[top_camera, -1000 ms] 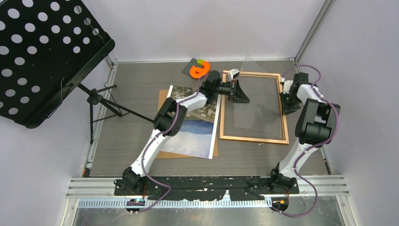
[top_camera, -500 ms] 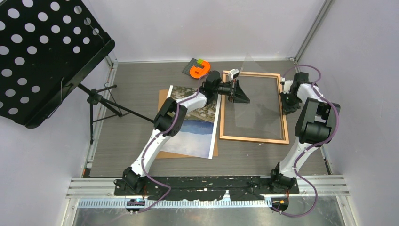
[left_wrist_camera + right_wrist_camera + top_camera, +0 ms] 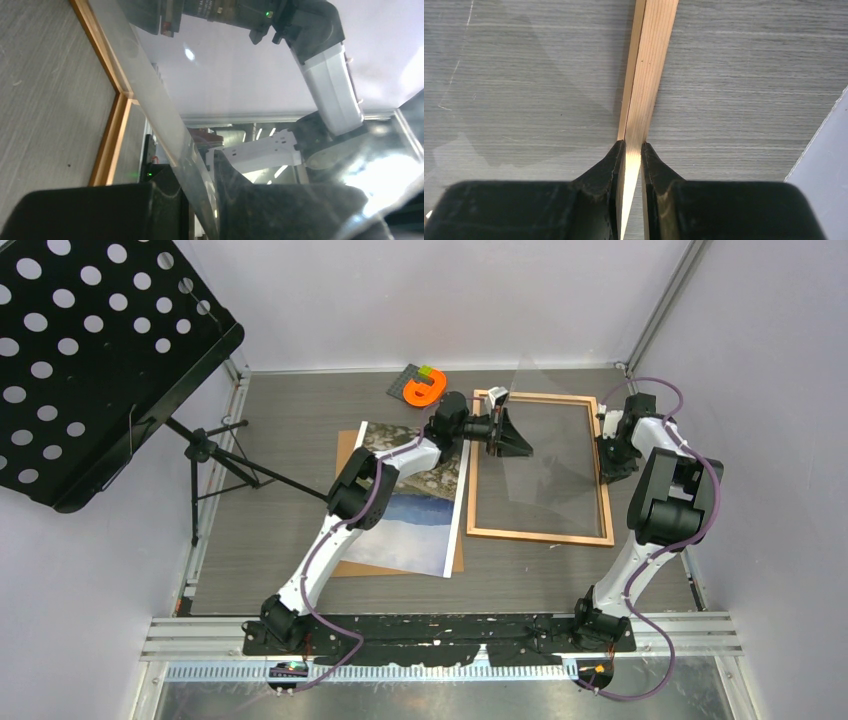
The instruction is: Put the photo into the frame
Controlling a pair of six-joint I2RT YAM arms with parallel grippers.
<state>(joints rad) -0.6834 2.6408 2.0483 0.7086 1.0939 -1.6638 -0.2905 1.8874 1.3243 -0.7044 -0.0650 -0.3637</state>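
Clear sheet [image 3: 540,462] leans tilted over the frame [image 3: 540,535].

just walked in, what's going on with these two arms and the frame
The left hand is clamped on a clear sheet and holds it tilted up over the frame. The right hand pinches the frame's right rail, apparently to steady it. The photo lies face up on a brown backing board to the left of the frame, not yet in it.
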